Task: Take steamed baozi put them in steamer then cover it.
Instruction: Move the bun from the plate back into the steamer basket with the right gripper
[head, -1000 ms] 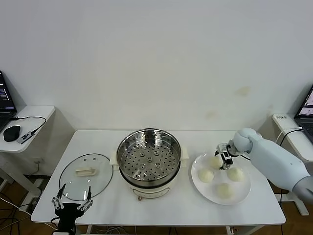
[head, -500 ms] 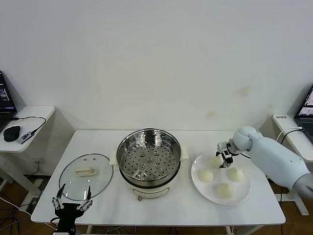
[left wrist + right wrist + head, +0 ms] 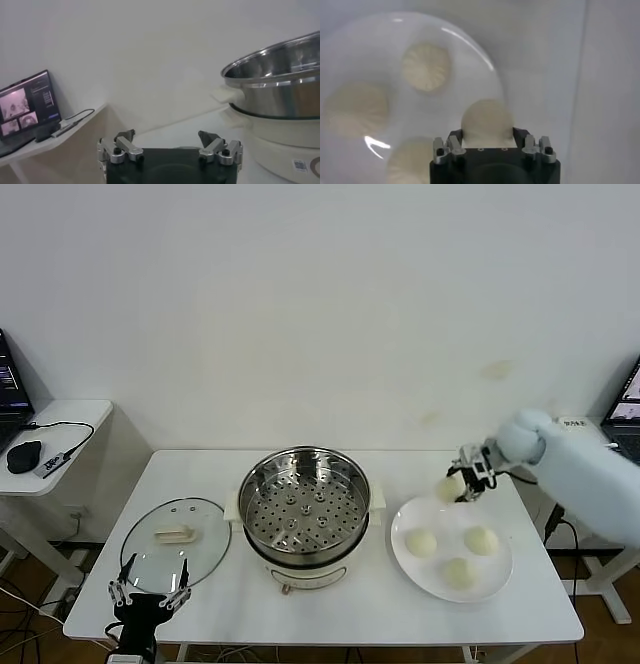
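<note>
Right gripper (image 3: 462,485) is clenched on one baozi (image 3: 448,488), above the plate's (image 3: 500,574) far rim; three buns (image 3: 421,542) sit there. Steamer (image 3: 304,514) open, cover (image 3: 176,530) beside it. Left gripper (image 3: 148,598), fingers spread, waits at the table's (image 3: 350,609) near edge.

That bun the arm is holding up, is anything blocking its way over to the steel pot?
Nothing visible does. The right gripper holds the bun above the plate; the steamer sits open to its left, its cover lying on the table beyond the pot.

The head view looks down over the whole desk (image 3: 350,604). The 2 wrist views sit close; the right one shares the plate (image 3: 350,60).
</note>
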Robot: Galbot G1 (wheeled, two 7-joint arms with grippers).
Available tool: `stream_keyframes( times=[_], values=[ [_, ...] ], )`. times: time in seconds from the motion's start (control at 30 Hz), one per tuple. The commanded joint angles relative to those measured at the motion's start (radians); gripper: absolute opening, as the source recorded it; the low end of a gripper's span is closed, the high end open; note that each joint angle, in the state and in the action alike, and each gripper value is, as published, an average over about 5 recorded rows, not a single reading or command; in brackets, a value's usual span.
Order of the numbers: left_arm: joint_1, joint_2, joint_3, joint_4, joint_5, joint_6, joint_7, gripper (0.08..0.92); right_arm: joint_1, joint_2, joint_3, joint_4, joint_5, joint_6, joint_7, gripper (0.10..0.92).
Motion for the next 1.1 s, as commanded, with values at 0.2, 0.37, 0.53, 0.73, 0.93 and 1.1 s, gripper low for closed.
stream_keyframes(
  times=[0.2,0.37,0.53,0.73,0.93,1.1],
  values=[
    [-0.019,0.021,-0.006,0.005,-0.126,0.051,-0.005,0.823,0.466,0.090,-0.298,0.144,0.325,-0.009,0.045,0.636],
    [-0.036,0.016,-0.026,0.008,-0.305,0.101,-0.018,0.823,0.506,0.207,-0.344,0.129,0.370,0.010,0.076,0.636],
    [-0.044,-0.001,-0.051,0.022,-0.379,0.094,-0.020,0.823,0.501,0.344,-0.371,0.097,0.387,0.047,0.100,0.636],
    [-0.039,-0.011,-0.060,0.022,-0.364,0.078,-0.018,0.823,0.460,0.472,-0.431,0.055,0.346,0.151,0.120,0.636],
    [-0.042,-0.017,-0.069,0.019,-0.337,0.069,-0.018,0.823,0.400,0.567,-0.476,-0.005,0.210,0.278,0.136,0.636],
    [-0.036,-0.018,-0.084,0.002,-0.327,0.065,-0.020,0.823,0.343,0.607,-0.496,-0.054,0.094,0.366,0.144,0.636]
  ],
)
